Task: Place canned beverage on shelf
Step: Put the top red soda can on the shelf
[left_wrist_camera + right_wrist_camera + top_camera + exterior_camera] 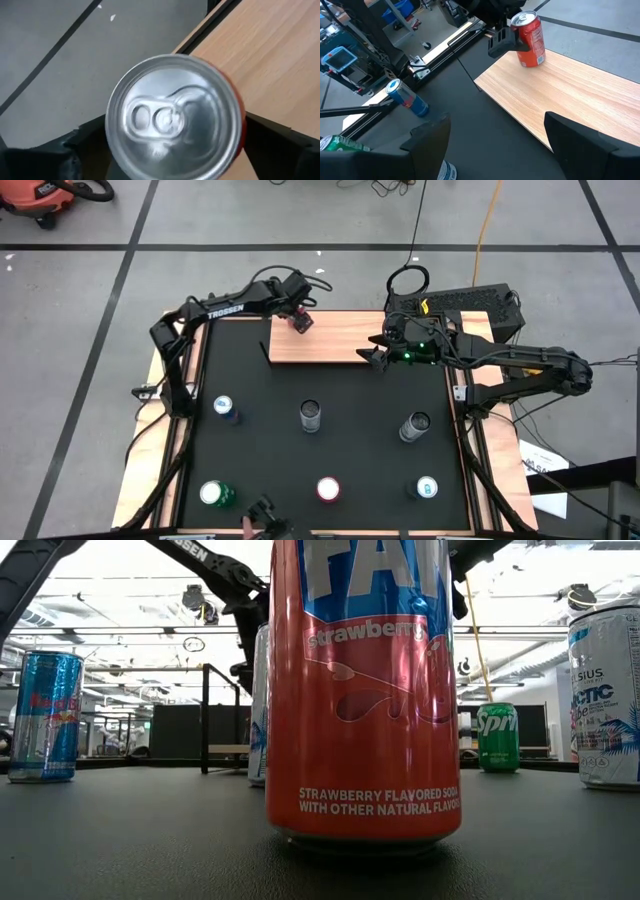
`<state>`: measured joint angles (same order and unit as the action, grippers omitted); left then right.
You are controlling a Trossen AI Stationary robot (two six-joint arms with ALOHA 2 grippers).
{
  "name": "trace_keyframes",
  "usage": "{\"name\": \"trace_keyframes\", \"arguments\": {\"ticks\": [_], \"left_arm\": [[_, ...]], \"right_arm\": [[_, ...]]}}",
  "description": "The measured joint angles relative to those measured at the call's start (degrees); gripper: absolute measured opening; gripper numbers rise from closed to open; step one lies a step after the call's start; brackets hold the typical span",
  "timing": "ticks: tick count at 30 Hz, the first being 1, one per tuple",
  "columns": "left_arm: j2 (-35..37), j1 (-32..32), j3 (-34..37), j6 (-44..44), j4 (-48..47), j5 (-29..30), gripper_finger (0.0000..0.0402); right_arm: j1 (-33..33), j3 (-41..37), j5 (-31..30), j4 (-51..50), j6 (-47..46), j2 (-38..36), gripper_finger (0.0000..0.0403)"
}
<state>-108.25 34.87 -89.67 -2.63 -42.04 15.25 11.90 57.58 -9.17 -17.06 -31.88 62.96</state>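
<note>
A red can (530,40) stands on its base at the far left corner of the light wood shelf (320,345). My left gripper (300,320) comes down on it from the far left, open, with one dark finger (500,44) on each side of the can's wall. The left wrist view looks down on the can's silver top (172,120). My right gripper (500,150) hangs open above the shelf's right end (378,357) with nothing between its fingers. My left gripper's fingers (75,145) stand close on either side of the red can's wall, slanting down from above. I cannot tell whether they touch it. The can stands on the shelf board.
Several cans stand on the black table in front of the shelf: a blue one (224,408), two silver ones (310,416) (415,425), a green one (215,495), a red strawberry one (365,690) and a white one (427,488). Most of the shelf board is bare.
</note>
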Motion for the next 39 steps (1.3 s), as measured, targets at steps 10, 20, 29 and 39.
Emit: {"name": "trace_keyframes", "arguments": {"ticks": [10, 20, 29, 39], "left_arm": [[1.60, -0.26, -5.28, 4.40, -9.35, -0.26, 0.0396], [1.66, -1.27, -14.37, 13.87, -20.02, -3.95, 0.0378], [1.66, 1.80, -17.09, 20.76, -18.40, -12.17, 0.0219], [-0.35, 7.01, -17.11, 25.27, -14.93, -22.36, 0.0008]], "right_arm": [[0.00, 0.00, 0.02, 0.00, -0.44, 0.00, 0.0308], [-0.02, 0.00, 0.22, 0.00, -1.68, 0.00, 0.0308], [-0.02, 0.00, 0.24, 0.01, -2.74, 0.00, 0.0308], [-0.01, 0.00, 0.15, 0.46, -3.62, 0.00, 0.0308]]}}
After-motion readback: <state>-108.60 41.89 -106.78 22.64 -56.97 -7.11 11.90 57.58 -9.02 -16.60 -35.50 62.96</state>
